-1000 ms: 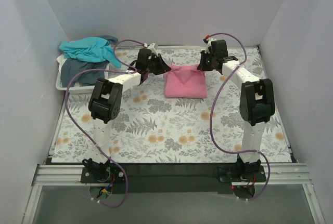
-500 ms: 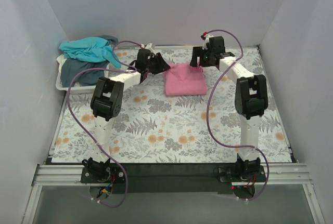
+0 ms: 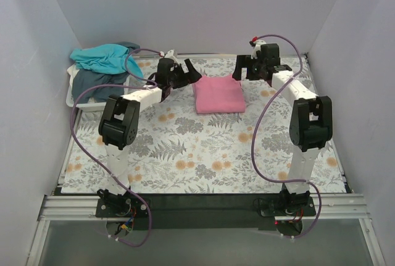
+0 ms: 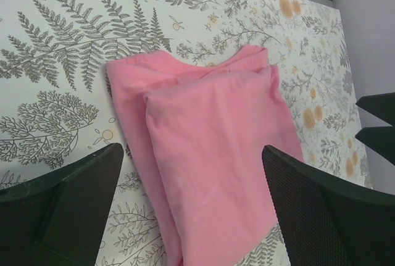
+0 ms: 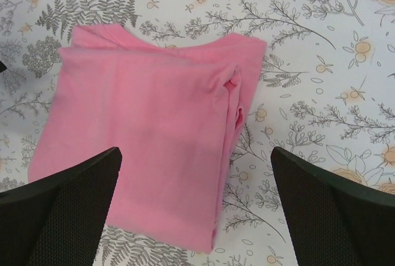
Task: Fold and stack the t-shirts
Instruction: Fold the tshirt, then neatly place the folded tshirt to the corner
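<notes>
Flanking the folded pink t-shirt (image 3: 219,95) at the far middle of the desk (image 3: 185,149), left pincer (image 3: 187,73) and right pincer (image 3: 242,68) both gape wide, holding nothing. Teal t-shirt (image 3: 102,56) and grey t-shirt (image 3: 92,84) lie heaped in the basket (image 3: 74,100) at the far-left corner, so the left arm is nearer.

Three shirts: pink t-shirt (image 3: 218,95) upper centre, teal t-shirt (image 3: 102,57) and grey-blue t-shirt (image 3: 92,84) upper left. One white basket (image 3: 70,96). One left arm (image 3: 117,124), one right arm (image 3: 310,124).

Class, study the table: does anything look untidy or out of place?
The folded pink t-shirt is slightly uneven: a lower layer juts out along one edge. The teal t-shirt spills crumpled over the basket rim, unfolded.
</notes>
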`<state>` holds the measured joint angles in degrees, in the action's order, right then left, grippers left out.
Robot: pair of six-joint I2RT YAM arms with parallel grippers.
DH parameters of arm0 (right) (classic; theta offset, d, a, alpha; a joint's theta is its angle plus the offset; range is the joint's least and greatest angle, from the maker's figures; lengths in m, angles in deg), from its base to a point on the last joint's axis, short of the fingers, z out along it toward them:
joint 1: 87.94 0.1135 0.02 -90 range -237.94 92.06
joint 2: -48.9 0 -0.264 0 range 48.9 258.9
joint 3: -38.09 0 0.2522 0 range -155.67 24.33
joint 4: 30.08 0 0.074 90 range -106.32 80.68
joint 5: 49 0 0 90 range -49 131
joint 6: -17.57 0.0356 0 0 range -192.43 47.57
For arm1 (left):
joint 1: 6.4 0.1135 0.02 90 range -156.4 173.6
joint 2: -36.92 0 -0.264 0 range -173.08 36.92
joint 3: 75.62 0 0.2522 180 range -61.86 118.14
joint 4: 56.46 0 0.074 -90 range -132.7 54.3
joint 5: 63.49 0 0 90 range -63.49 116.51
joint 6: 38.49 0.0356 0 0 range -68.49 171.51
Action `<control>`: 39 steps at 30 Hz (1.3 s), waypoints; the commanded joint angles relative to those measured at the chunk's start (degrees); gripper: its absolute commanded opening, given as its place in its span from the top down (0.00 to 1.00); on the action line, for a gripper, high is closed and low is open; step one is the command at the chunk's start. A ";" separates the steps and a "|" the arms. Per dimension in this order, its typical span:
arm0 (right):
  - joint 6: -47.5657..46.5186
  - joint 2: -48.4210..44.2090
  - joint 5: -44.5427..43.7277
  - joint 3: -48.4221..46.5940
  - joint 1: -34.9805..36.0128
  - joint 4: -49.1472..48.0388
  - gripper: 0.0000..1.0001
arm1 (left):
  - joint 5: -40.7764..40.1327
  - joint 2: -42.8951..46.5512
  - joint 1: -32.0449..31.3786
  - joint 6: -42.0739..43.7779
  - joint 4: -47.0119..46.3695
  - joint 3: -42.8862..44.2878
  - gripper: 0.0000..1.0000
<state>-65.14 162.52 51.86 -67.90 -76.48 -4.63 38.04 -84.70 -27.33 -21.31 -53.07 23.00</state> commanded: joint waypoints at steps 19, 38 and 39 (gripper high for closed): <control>4.66 7.49 20.17 7.06 -6.19 -5.88 0.02 | 7.37 -3.35 -0.08 0.57 0.53 -1.28 0.12; 6.51 13.02 24.57 8.56 -3.91 -8.43 0.08 | 7.72 -5.38 -1.57 1.18 1.23 -0.13 0.13; 6.60 13.29 24.39 8.38 -3.64 -8.60 0.09 | 7.72 -5.29 -1.48 1.19 1.23 -0.22 0.13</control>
<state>-59.11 172.75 75.92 -60.21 -82.12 -14.47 45.34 -90.28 -28.49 -21.07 -53.03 21.89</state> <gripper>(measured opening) 0.922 0.872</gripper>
